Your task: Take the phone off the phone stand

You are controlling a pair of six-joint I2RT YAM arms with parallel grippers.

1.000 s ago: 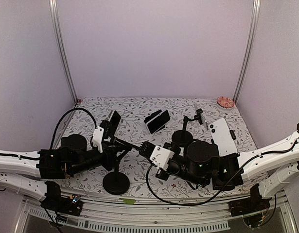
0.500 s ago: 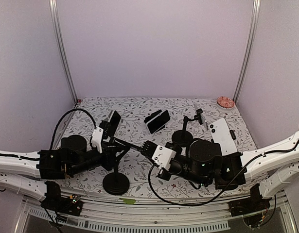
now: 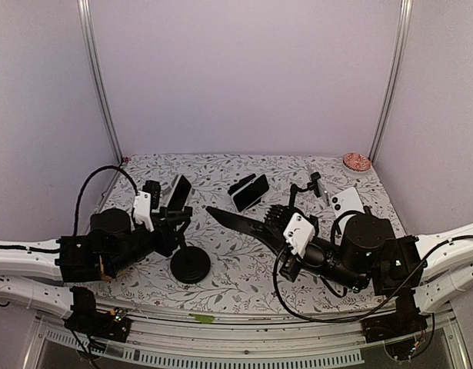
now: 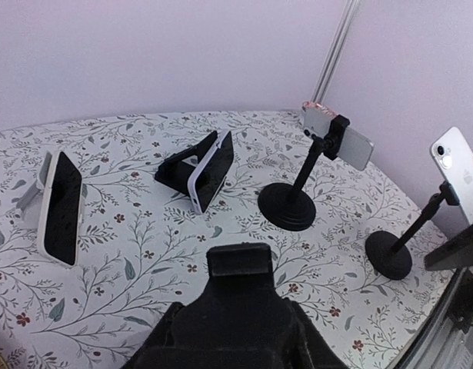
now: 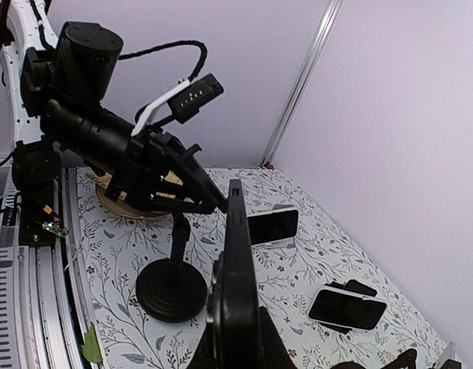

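It's out! A second ago the dark phone (image 3: pixel 244 224) sat in the clamp between my two arms. Now my right gripper (image 3: pixel 281 234) has swung back toward 3 o'clock with it, fingers closed on the phone's near end, the slab hanging above the table (image 3: pixel 244 280) with its free tip aimed at 10 o'clock. My left gripper (image 3: pixel 173 221) stays clamped on the head of the phone stand (image 3: pixel 190 264), whose round base has slid slightly toward 12 o'clock. The phone sits at 2 o'clock from that base, just clear of the clamp. I'd call the removal essentially done; what's left is setting it down.
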